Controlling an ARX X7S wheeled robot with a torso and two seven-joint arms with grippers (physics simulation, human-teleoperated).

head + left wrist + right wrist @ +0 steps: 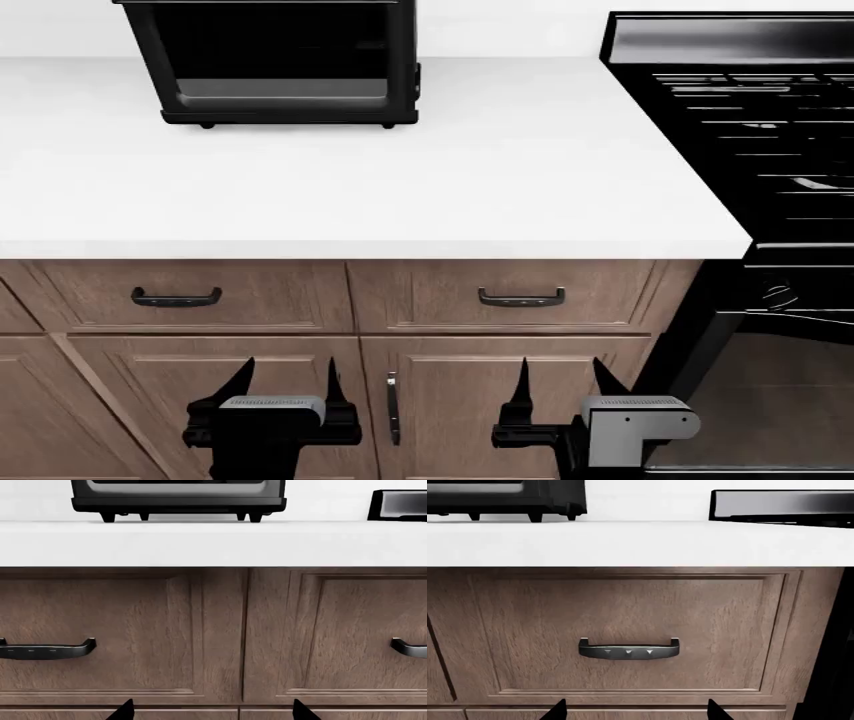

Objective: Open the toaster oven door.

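Observation:
The black toaster oven (274,60) stands at the back left of the white counter (400,180). Its door (274,45) faces me, with a dark glass window; the top of the door and its bar handle are cut off by the head view's edge. The oven's lower edge and feet show in the left wrist view (179,497) and the right wrist view (507,497). My left gripper (288,365) and right gripper (561,365) are both open and empty, low in front of the wooden cabinets, well below and short of the oven. Their fingertips show in the left wrist view (127,707) and the right wrist view (712,707).
A large black stove (747,120) with grates adjoins the counter on the right. Two brown drawers with dark handles, one left (176,297) and one right (521,297), sit under the counter edge, above cabinet doors (394,410). The counter edge is behind both grippers, not over them.

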